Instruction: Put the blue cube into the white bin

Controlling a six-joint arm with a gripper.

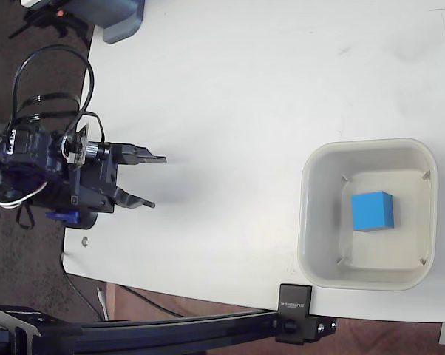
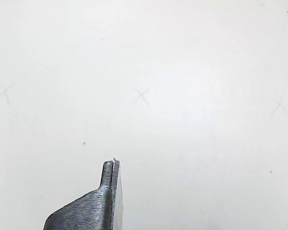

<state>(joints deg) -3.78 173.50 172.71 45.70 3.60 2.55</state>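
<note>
Bright-blue cube [image 1: 372, 211], plain matte faces, sits inside cream-white bin [image 1: 311, 170] at right of fixed view. Bin square, rounded corners, thick rim. Gripper [image 1: 157, 181] at left, well apart, fingers spread, empty. Small print on black clamp [image 1: 294, 303] unreadable.

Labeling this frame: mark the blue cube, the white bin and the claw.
blue cube [image 1: 372, 211]: fixed view, middle of its top face.
white bin [image 1: 305, 214]: fixed view, left rim.
claw [image 1: 158, 181]: fixed view, midway between the two open fingertips.
</note>
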